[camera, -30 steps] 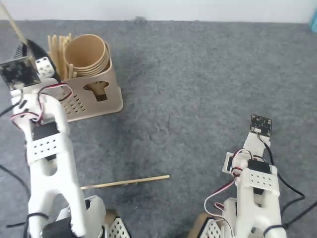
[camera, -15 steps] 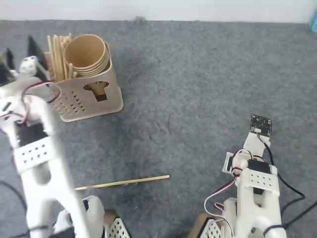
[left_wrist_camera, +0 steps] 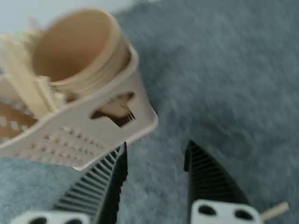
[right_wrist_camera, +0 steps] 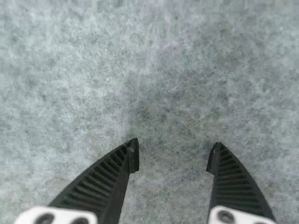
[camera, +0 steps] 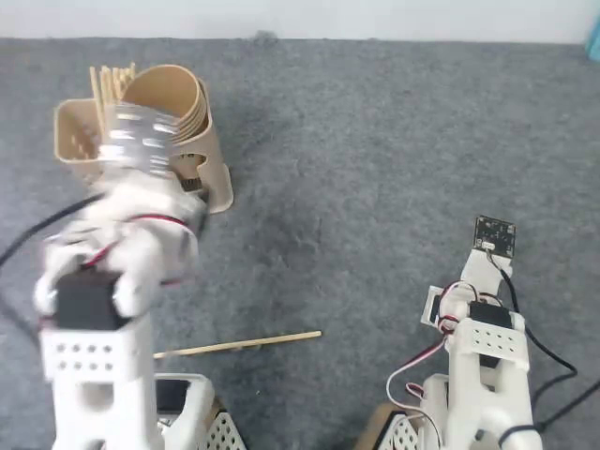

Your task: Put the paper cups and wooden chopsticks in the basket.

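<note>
Paper cups (camera: 169, 98), tan and nested into one stack, lean inside the beige perforated plastic basket (camera: 221, 178) at the upper left of the high view. Their open mouths are tipped toward the camera. A bundle of pale wooden chopsticks (camera: 108, 82) stands upright in the same basket, just beside the cups on their left and touching the stack.

A single wooden chopstick (camera: 239, 344) lies flat on the grey carpet (camera: 375, 141) in the lower left of the high view. It runs almost level and is well apart from the basket.

The white left arm (camera: 117, 272) rises from the lower left corner, and its blurred upper end covers part of the basket's front wall. In the left wrist view, the left gripper (left_wrist_camera: 156, 151) has its black ribbed jaws apart with only carpet between them. It hangs just beside the basket's (left_wrist_camera: 79, 135) near corner. The cups (left_wrist_camera: 70, 46) and the chopsticks (left_wrist_camera: 23, 70) show inside the basket, and one end of the loose chopstick (left_wrist_camera: 275, 210) pokes out at the frame's edge.

The white right arm (camera: 483, 347) stands at the lower right of the high view, well apart from the basket and the loose chopstick. Its right gripper (right_wrist_camera: 175, 151) points down at the carpet with its jaws spread wide.
</note>
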Robot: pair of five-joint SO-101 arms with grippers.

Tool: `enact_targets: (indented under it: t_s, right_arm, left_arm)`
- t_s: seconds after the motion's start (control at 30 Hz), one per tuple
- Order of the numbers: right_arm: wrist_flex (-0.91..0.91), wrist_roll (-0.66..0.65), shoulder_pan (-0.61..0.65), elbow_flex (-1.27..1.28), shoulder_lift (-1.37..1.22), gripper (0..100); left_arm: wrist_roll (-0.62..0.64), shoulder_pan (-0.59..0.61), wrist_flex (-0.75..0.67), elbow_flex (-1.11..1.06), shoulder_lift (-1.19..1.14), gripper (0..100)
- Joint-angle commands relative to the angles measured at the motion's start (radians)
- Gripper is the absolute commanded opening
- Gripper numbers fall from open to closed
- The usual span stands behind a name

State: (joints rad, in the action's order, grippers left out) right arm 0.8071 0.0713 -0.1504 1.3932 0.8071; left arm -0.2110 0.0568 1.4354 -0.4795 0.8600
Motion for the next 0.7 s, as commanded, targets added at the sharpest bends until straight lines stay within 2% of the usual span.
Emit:
enact_targets:
  t_s: [0.0, 0.1, 0.27, 0.47, 0.67]
  right_arm:
    - [-0.013, -0.008, -0.002, -0.005, 0.022, 25.1]
    - [-0.012, -0.008, -0.002, -0.005, 0.022, 25.1]
    - [-0.012, -0.008, -0.002, -0.005, 0.022, 25.1]
    - [-0.010, -0.008, -0.002, -0.003, 0.022, 25.1]
    - [-0.010, -0.008, -0.002, -0.003, 0.022, 25.1]
  left_arm:
    - [-0.236, -0.190, 0.201, -0.088, -0.118, 18]
    - [-0.359, -0.275, 0.218, -0.196, -0.189, 18]
    - [-0.373, -0.318, 0.041, -0.354, -0.213, 18]
    - [-0.463, -0.422, -0.037, -0.575, -0.218, 18]
    - [-0.427, -0.411, -0.307, -0.702, -0.219, 19]
